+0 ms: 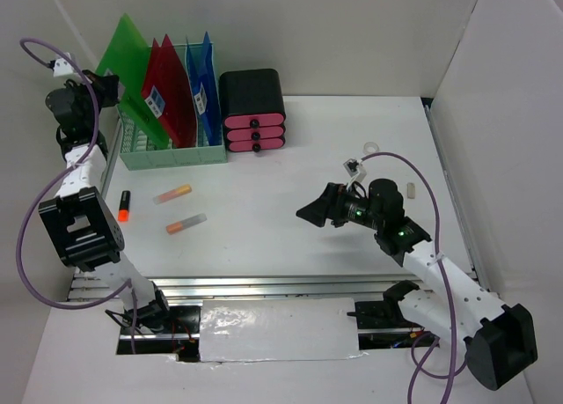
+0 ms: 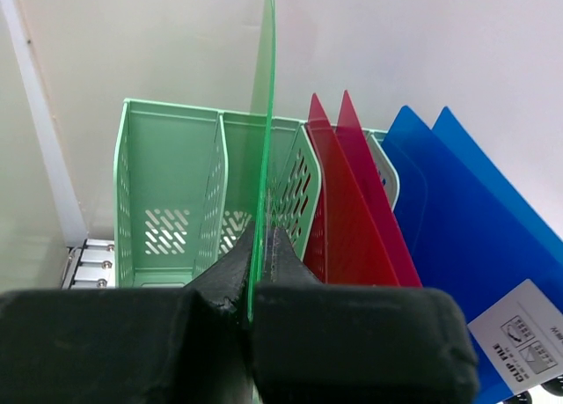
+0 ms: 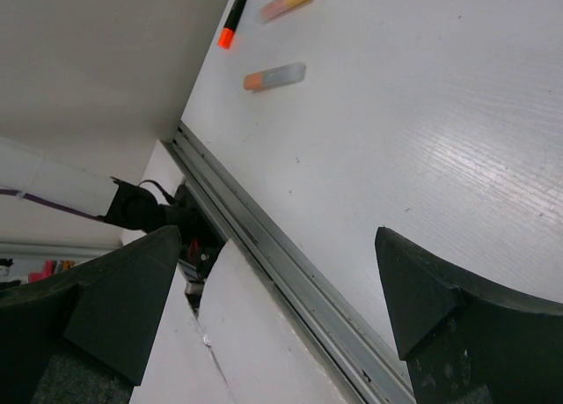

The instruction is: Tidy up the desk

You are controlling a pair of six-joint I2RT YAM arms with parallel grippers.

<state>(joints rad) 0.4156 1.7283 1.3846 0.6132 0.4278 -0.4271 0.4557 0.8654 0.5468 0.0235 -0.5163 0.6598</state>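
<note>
The desk (image 1: 352, 131) is a white tabletop with a silver rail (image 1: 264, 285) along its front. My left gripper (image 1: 106, 89) is at the far left, shut on the edge of a green folder (image 1: 127, 52). In the left wrist view the fingers (image 2: 262, 237) pinch the upright green folder (image 2: 264, 113) above the mint-green rack (image 2: 167, 184). My right gripper (image 1: 312, 213) hovers open and empty over the desk's middle. In the right wrist view (image 3: 277, 246) its jaws stand wide apart above the rail (image 3: 290, 281).
A red folder (image 1: 167, 87) and a blue folder (image 1: 202, 78) stand in the rack (image 1: 171, 155). A black drawer box with pink fronts (image 1: 252, 109) is beside it. Three highlighters lie at left: (image 1: 124, 205), (image 1: 172, 194), (image 1: 186, 223). A small ring (image 1: 370, 146) and a small pale piece (image 1: 410, 189) lie at right.
</note>
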